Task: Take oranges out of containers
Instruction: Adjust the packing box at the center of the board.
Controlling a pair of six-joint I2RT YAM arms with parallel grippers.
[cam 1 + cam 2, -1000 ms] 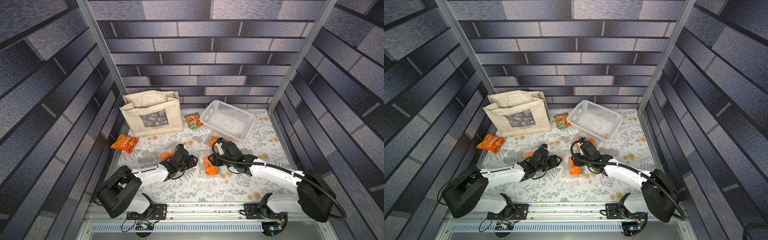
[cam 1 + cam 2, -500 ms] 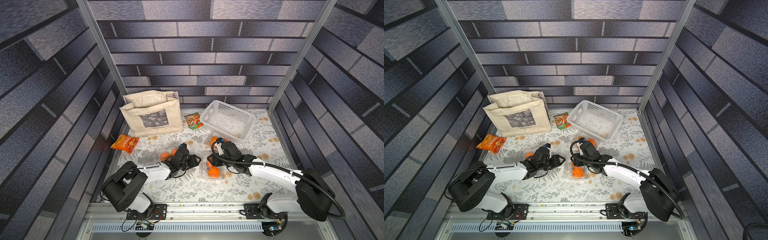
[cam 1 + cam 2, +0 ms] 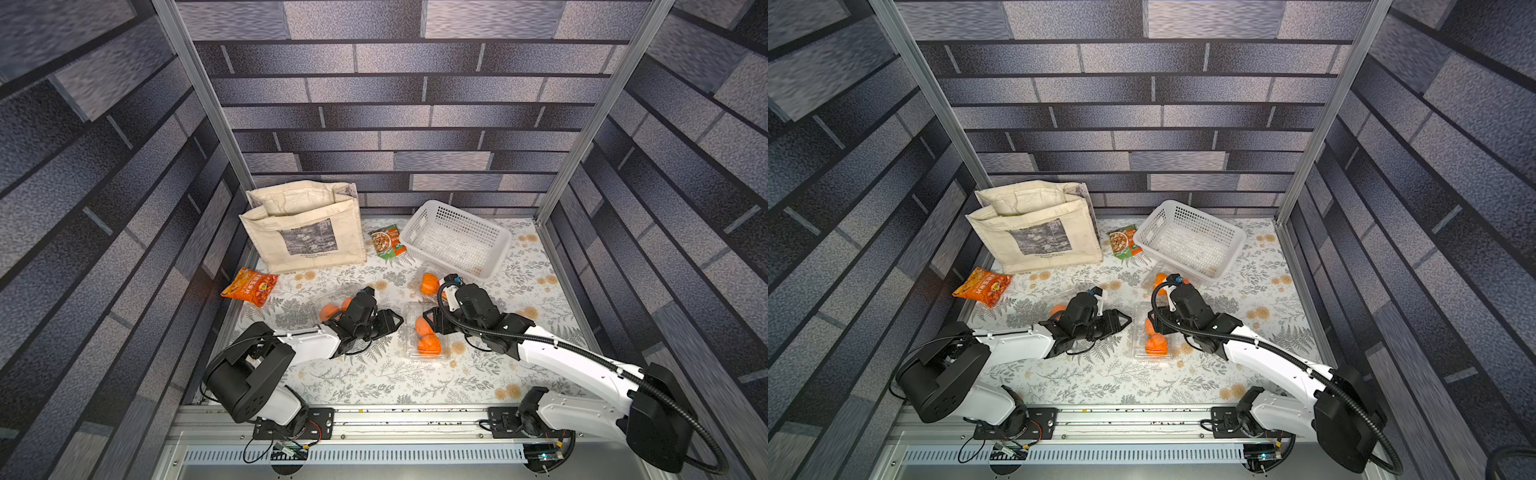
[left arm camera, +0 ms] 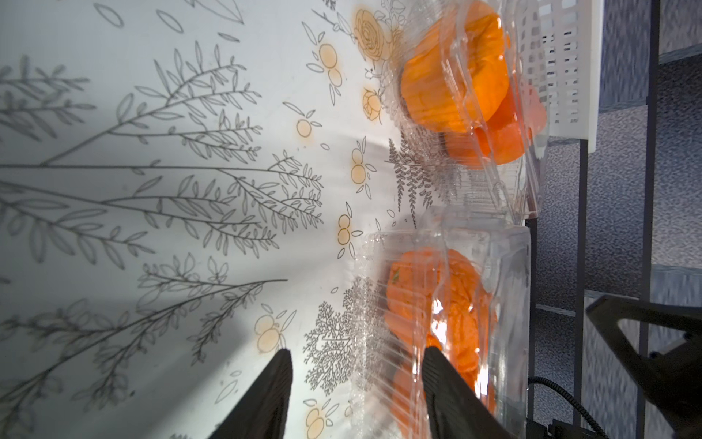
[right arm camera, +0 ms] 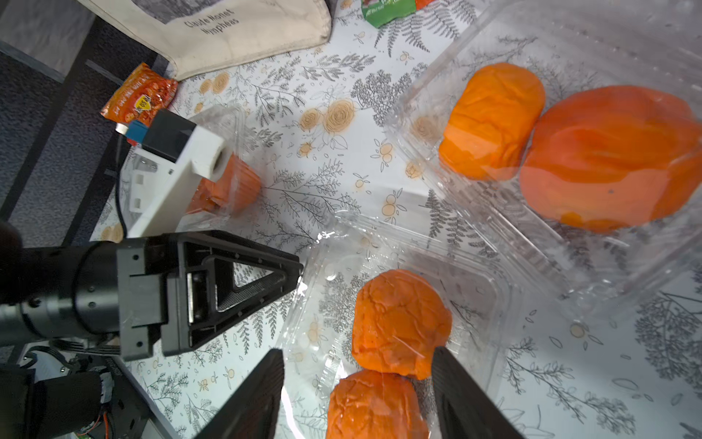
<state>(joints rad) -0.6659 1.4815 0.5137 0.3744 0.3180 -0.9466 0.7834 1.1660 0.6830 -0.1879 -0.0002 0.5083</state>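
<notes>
Right wrist view: the right gripper (image 5: 357,351) hovers with fingers spread either side of an orange (image 5: 399,323) in the clear box (image 5: 334,266), poised to grab. The left gripper (image 4: 357,351), also spread, noses the box's edge, probably to steady it. The box lies near the basket (image 3: 465,217), on the robot's side.

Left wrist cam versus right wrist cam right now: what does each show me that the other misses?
Only the left wrist view: the white basket beyond the far container.
Only the right wrist view: the tote bag, the orange snack packet, and a third container holding two of the oranges, partly hidden by the left arm's camera mount.
Both: the floral cloth, the far container and the middle container with two oranges each, and the left gripper and right gripper, jaws apart.
</notes>
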